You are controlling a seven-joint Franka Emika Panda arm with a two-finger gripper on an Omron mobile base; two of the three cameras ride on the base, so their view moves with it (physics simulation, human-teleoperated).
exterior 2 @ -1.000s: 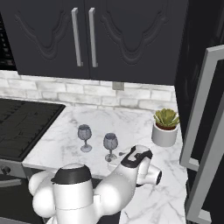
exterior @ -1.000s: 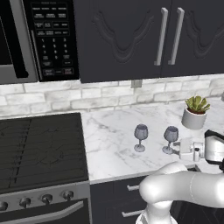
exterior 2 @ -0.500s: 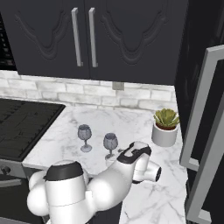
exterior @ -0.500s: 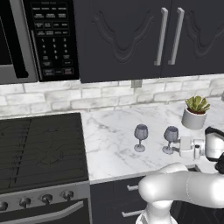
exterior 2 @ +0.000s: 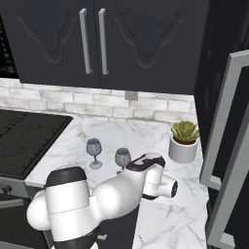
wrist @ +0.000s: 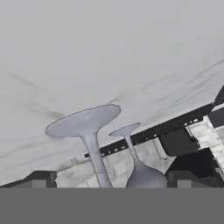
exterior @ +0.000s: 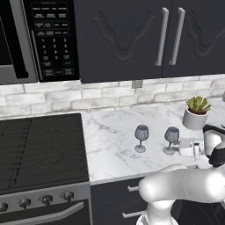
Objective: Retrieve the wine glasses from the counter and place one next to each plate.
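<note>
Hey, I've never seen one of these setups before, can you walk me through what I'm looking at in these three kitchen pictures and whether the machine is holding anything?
It's a computer-rendered kitchen with a white robot arm on a base that can drive. Two pictures come from cameras on that base, behind the arm to its left and right, looking forward over it. The third comes from a camera on the arm's hand, which is tipped over, so the scene looks upside down there.

On the marble counter stand two small greyish-purple wine glasses: the left glass and the right glass. A potted succulent sits behind them to the right. A stove is on the left, with a microwave above it.

The tool is beside the right glass, reaching in at stem height. It is open and holds nothing.
</note>
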